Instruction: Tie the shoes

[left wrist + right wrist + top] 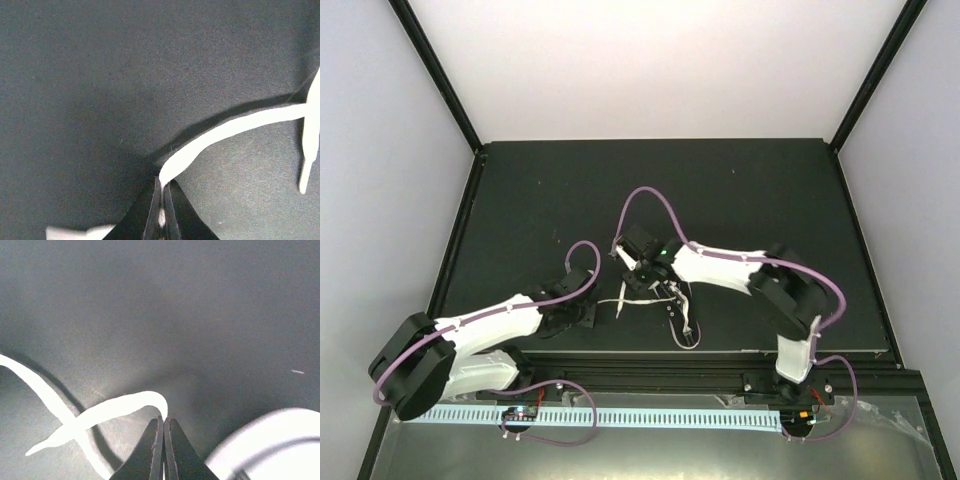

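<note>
The shoe (272,437) is seen lying on the dark surface (750,190) near its front edge, between the two arms and just under the right wrist. The left gripper (162,187) is shut, with a lace (235,127) pinched between its tips. From there the lace is stretched up and to the right, lifted off the surface to judge by its shadow. A loose end (307,167) with its aglet is seen at the right edge of that view. The right gripper (163,421) is likewise closed. A second lace (120,407) is drawn in a curve into its tips, so it appears to be clamped there, though only by a thin bite. That lace is crossed over another strand (30,377) to the left.

No knot is judged to be formed yet. The main risk is slip: both holds are made at the very tips, and a flat lace could be pulled free if tension is raised quickly. If the pull is uneven, the light shoe could be dragged or turned on the surface instead of the lace being tightened. The loose end could also be snagged by a moving arm, and the crossing undone
</note>
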Controlling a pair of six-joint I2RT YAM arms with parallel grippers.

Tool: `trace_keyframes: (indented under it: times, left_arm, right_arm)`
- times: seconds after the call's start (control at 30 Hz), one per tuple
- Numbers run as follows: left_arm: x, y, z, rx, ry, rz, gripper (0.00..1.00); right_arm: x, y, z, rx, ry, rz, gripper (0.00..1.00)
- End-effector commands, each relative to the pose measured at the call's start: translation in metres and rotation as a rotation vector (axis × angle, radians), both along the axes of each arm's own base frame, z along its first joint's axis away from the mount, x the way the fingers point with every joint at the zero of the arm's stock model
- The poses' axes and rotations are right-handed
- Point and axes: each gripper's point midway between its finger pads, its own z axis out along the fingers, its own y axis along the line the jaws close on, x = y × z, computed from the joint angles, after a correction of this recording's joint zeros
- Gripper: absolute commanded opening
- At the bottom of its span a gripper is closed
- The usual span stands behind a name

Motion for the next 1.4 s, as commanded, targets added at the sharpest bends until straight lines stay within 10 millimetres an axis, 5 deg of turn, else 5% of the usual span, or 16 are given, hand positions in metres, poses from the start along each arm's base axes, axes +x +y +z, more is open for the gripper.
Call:
trace_keyframes:
  times: [0.0, 0.07, 0.2, 0.33, 0.43, 0.5, 0.57, 0.63, 0.8, 0.93, 1.03, 1.13, 1.37]
  left_arm:
    - [0.008, 0.001, 0.005, -0.01, -0.039, 0.029, 0.02]
    - [0.01, -0.002, 0.009, -0.024, -0.056, 0.021, 0.02]
    - [0.013, -0.008, 0.021, -0.06, -0.091, -0.009, 0.02]
    - [0.015, -0.009, 0.029, -0.075, -0.119, -0.018, 0.02]
    - [0.015, -0.009, 0.034, -0.085, -0.13, -0.017, 0.02]
    - [0.016, -0.01, 0.038, -0.098, -0.138, -0.018, 0.01]
    - [0.016, -0.013, 0.044, -0.118, -0.151, -0.023, 0.01]
    - [0.016, -0.015, 0.049, -0.142, -0.163, -0.026, 0.02]
    - [0.018, -0.024, 0.058, -0.194, -0.175, -0.038, 0.02]
    - [0.021, -0.027, 0.064, -0.202, -0.172, -0.035, 0.01]
    - [0.024, -0.033, 0.075, -0.229, -0.185, -0.045, 0.02]
    - [0.027, -0.036, 0.085, -0.257, -0.2, -0.047, 0.02]
    - [0.03, -0.039, 0.099, -0.31, -0.217, -0.041, 0.02]
  right_arm:
    - [0.025, -0.02, 0.092, 0.163, -0.187, -0.212, 0.01]
    - [0.029, -0.049, 0.121, 0.187, -0.254, -0.324, 0.01]
    - [0.028, -0.128, 0.127, 0.184, -0.306, -0.603, 0.02]
    - [0.011, -0.209, 0.089, 0.232, -0.267, -0.923, 0.02]
    - [-0.009, -0.24, 0.054, 0.297, -0.162, -1.057, 0.04]
    - [-0.016, -0.241, 0.047, 0.334, -0.115, -1.057, 0.27]
    - [-0.02, -0.241, 0.049, 0.335, -0.107, -1.036, 0.65]
    - [-0.021, -0.239, 0.059, 0.322, -0.117, -0.984, 0.79]
    - [-0.036, -0.197, 0.078, 0.359, -0.044, -0.653, 0.8]
    - [-0.056, -0.164, 0.071, 0.393, 0.068, -0.497, 0.8]
    - [-0.067, -0.143, 0.055, 0.393, 0.162, -0.43, 0.68]
    - [-0.073, -0.128, 0.046, 0.387, 0.211, -0.405, 0.6]
    - [-0.067, -0.118, 0.036, 0.355, 0.187, -0.422, 0.63]
